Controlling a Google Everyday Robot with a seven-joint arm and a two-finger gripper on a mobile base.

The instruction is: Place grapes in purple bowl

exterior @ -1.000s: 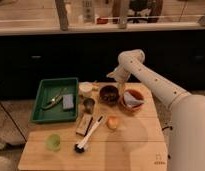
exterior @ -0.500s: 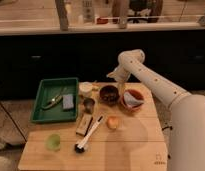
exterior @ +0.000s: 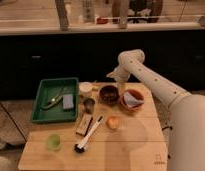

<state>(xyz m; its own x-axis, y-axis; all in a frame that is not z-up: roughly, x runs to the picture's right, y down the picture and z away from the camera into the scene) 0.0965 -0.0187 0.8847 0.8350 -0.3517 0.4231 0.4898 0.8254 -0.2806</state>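
The purple bowl [exterior: 109,94] is small, dark maroon and dark inside; it stands at the back middle of the wooden table [exterior: 131,145]. The orange-red bowl [exterior: 132,99] with pale contents stands just right of it. My white arm reaches in from the right and bends down. The gripper [exterior: 119,89] hangs between the two bowls, right above the purple bowl's right rim. I cannot make out any grapes; they may be hidden in the gripper or in the bowl.
A green tray [exterior: 42,111] at the left holds a grey-blue sponge [exterior: 68,101] and a yellow-green item [exterior: 53,100]. A white cup [exterior: 86,88], a grey metal cup [exterior: 89,104], a brush [exterior: 88,135], an orange fruit [exterior: 113,122] and a green cup [exterior: 53,142] stand on the table.
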